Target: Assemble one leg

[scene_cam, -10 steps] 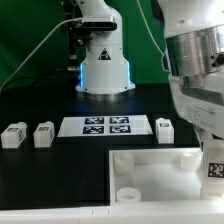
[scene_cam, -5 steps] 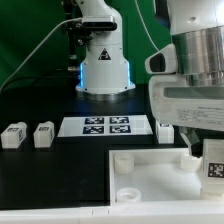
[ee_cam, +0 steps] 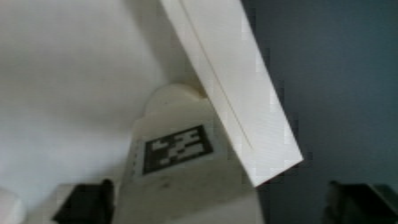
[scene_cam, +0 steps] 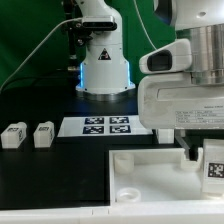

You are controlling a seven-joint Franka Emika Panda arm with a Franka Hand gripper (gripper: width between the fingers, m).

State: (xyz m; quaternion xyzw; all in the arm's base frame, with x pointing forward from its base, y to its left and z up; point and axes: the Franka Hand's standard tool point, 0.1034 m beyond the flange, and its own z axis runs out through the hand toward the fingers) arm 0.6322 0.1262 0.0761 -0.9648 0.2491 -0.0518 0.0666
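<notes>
A white leg (scene_cam: 213, 166) with a black-and-white tag stands upright at the corner of the large white tray-like top (scene_cam: 145, 172), at the exterior view's right. My gripper (scene_cam: 203, 152) hangs over it, with one dark finger (scene_cam: 190, 154) beside the leg. In the wrist view the tagged leg (ee_cam: 178, 150) lies between my gripper's (ee_cam: 224, 205) fingers, close to one dark finger (ee_cam: 86, 202) and well apart from the other. The jaws stand open. The edge of the tray-like top (ee_cam: 231, 80) runs past the leg.
Two more legs (scene_cam: 13, 134) (scene_cam: 43, 133) lie on the black table at the exterior view's left. The marker board (scene_cam: 105, 126) lies at the middle. The robot's base (scene_cam: 104, 62) stands behind it. A round socket (scene_cam: 128, 192) shows in the top's near corner.
My gripper has turned in place, partly hiding the leg that lay right of the marker board. The upright leg has not moved.
</notes>
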